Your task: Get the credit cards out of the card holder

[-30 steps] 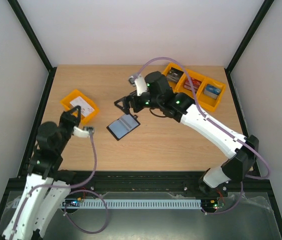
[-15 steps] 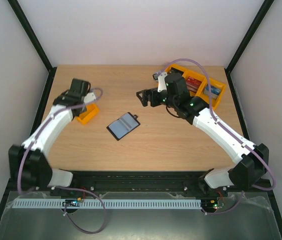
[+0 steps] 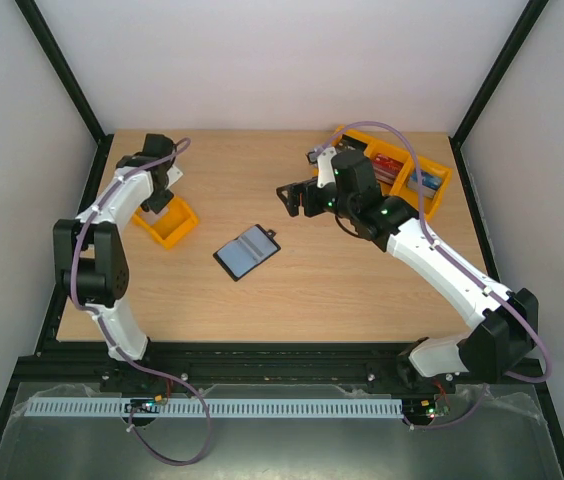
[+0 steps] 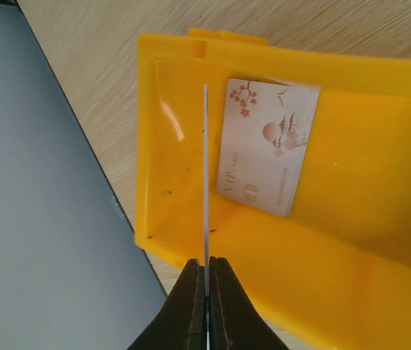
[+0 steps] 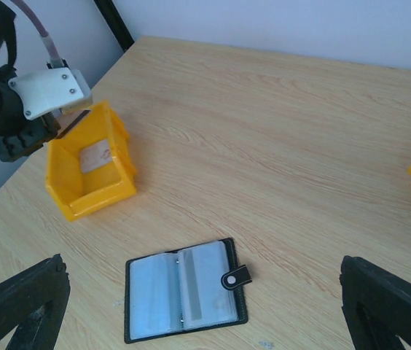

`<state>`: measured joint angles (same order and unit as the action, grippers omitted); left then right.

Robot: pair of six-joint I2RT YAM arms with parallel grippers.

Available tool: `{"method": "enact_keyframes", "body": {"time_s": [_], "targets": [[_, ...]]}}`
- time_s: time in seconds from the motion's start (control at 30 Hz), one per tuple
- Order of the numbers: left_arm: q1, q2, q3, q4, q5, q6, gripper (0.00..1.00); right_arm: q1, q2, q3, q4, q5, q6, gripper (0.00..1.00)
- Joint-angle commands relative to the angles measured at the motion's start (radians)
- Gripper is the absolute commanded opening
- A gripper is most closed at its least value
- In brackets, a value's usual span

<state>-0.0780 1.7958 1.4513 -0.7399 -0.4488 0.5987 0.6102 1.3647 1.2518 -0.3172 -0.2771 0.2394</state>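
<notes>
Two credit cards (image 4: 267, 149) at the yellow tray (image 4: 366, 189), card holder (image 5: 185, 289) open mid-table.
The left wrist view shows the left gripper (image 4: 207, 264) pinching one edge-on, the other flat inside; right gripper (image 3: 292, 198) spread wide.

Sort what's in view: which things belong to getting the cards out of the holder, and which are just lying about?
Job: open card holder; credit card pinched edge-on in the left gripper; second credit card in the small yellow bin; open right gripper.
Lying about: divided yellow tray at the far right; the card stacks in it.
</notes>
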Motion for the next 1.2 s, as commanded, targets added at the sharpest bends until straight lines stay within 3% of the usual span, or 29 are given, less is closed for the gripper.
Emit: {"method": "enact_keyframes", "body": {"time_s": [0.0, 0.17, 0.37, 0.77, 0.8, 0.9, 1.17], "targets": [[-0.003, 0.039, -0.008, 0.016, 0.001, -0.112, 0.02, -0.008, -0.018, -0.004, 0.033, 0.016, -0.025, 0.99], [-0.002, 0.114, -0.012, 0.051, -0.028, -0.157, 0.02, -0.010, 0.003, 0.005, 0.022, 0.014, -0.033, 0.99], [0.000, 0.152, -0.088, 0.123, -0.171, -0.141, 0.02, -0.016, 0.024, 0.020, 0.013, 0.007, -0.040, 0.99], [0.006, 0.191, -0.131, 0.244, -0.284, -0.078, 0.02, -0.020, 0.045, 0.024, 0.012, -0.020, -0.041, 0.99], [0.006, 0.192, -0.132, 0.249, -0.290, -0.075, 0.04, -0.020, 0.044, 0.024, 0.012, -0.020, -0.041, 0.99], [0.006, 0.184, -0.136, 0.238, -0.247, -0.064, 0.30, -0.021, 0.041, 0.021, 0.015, -0.020, -0.042, 0.99], [0.013, 0.113, -0.125, 0.219, -0.188, -0.042, 0.45, -0.020, 0.033, 0.020, 0.013, -0.025, -0.045, 0.99]]}}
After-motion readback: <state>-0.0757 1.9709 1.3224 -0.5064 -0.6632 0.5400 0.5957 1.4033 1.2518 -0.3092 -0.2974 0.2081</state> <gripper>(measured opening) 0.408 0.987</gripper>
